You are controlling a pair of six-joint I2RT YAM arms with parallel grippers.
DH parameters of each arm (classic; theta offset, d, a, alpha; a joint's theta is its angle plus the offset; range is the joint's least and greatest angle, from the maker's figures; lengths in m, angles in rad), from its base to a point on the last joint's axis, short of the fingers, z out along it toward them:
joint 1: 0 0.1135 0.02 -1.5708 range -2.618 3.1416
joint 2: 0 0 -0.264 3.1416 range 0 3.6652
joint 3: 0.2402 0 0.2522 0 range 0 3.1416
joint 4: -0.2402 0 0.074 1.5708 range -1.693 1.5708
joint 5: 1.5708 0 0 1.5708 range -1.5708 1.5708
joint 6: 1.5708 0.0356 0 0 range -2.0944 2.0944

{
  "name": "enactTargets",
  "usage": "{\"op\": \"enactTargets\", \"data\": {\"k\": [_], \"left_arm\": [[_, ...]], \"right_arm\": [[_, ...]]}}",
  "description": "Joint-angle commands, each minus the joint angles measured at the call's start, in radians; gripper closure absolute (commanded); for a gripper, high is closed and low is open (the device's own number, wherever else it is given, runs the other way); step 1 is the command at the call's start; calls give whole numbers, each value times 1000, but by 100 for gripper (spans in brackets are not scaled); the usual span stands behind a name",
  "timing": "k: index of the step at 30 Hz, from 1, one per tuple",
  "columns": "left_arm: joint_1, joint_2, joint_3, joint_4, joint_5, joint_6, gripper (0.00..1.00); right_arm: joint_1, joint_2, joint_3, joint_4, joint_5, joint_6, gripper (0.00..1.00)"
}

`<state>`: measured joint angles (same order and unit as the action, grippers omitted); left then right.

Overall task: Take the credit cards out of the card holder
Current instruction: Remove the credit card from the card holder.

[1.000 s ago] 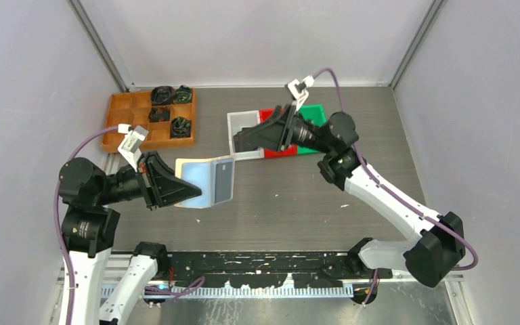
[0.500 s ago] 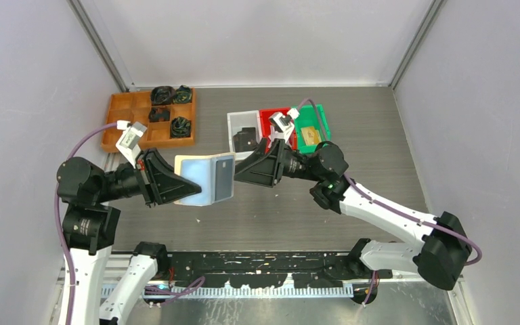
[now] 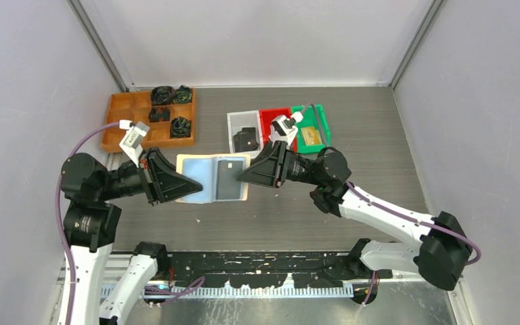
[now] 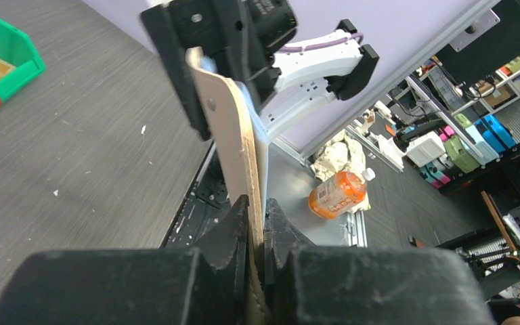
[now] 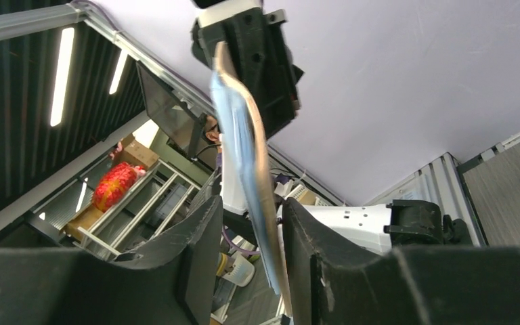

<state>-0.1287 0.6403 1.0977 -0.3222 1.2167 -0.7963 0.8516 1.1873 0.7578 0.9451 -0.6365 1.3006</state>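
Observation:
The card holder (image 3: 202, 177) hangs open above the table, pale blue inside with a tan rim. A dark grey credit card (image 3: 229, 179) sits in its right pocket. My left gripper (image 3: 191, 184) is shut on the holder's left half; in the left wrist view the tan edge (image 4: 233, 135) rises out of the pinched jaws (image 4: 257, 218). My right gripper (image 3: 242, 177) straddles the holder's right edge. In the right wrist view the holder (image 5: 244, 149) runs between the fingers (image 5: 252, 208), close to the right finger, with a gap on the left.
A wooden tray (image 3: 130, 108) with black lumps stands at the back left. White (image 3: 234, 125), red (image 3: 269, 114) and green (image 3: 321, 118) bins sit behind the holder, the white one with a black item. Off the table lies an orange bottle (image 4: 338, 193).
My right arm swung from over the bins down to the holder's right edge, its jaws narrowing. The holder has opened flatter and shifted slightly right. The left grip is unchanged.

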Motion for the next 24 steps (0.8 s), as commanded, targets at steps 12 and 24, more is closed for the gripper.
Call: {"op": "enactTargets", "data": {"k": [12, 24], "left_arm": [[2, 17, 3, -51, -88, 79, 100], [3, 1, -33, 7, -67, 43, 100]], "right_arm": [[10, -118, 114, -294, 28, -142, 78], [35, -137, 96, -305, 59, -169, 84]]}}
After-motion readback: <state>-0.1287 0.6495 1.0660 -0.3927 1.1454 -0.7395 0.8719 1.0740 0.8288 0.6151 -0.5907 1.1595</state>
